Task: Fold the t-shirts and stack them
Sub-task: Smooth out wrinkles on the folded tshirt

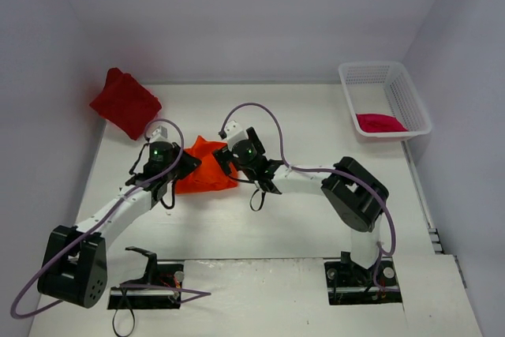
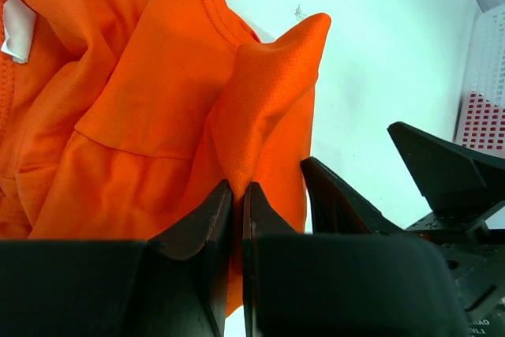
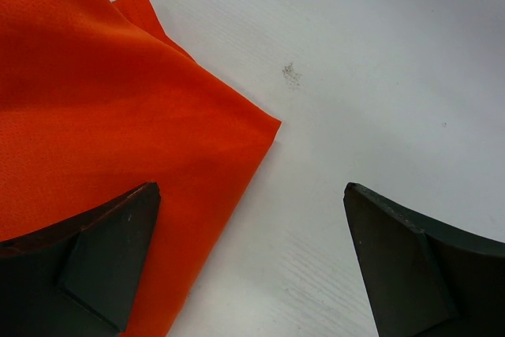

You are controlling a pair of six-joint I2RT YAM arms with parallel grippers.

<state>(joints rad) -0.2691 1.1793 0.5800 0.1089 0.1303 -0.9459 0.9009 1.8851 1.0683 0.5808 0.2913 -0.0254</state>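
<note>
My left tool (image 2: 239, 195) was pressed together, pinching a raised fold of the orange t-shirt (image 1: 207, 170). The fold stood up right in front of its tips, with one cloth edge running up and away from them. The rest of the shirt lay bunched to that tool's left, with a small white tag (image 2: 16, 29) far off on that side. To its right I saw bare desk (image 1: 316, 116), and my right tool (image 3: 251, 192) was close by there.

My right tool was spread wide and held nothing. One tip hung over the orange cloth and the other over bare desk. A pointed corner of the shirt lay between the tips, a bit ahead of them. Past that corner the desk was bare but for a little dark speck (image 3: 290, 74).

The dark red t-shirt (image 1: 125, 103) lay well apart from my left tool, beyond it and to its left, at the desk's far corner, partly past the edge. The crimson-pink t-shirt (image 1: 380, 122) lay inside the white basket (image 1: 371, 74), well apart from my right tool, beyond it and to its right. The basket sat by the desk's far right edge, with wide bare desk between it and that tool.
</note>
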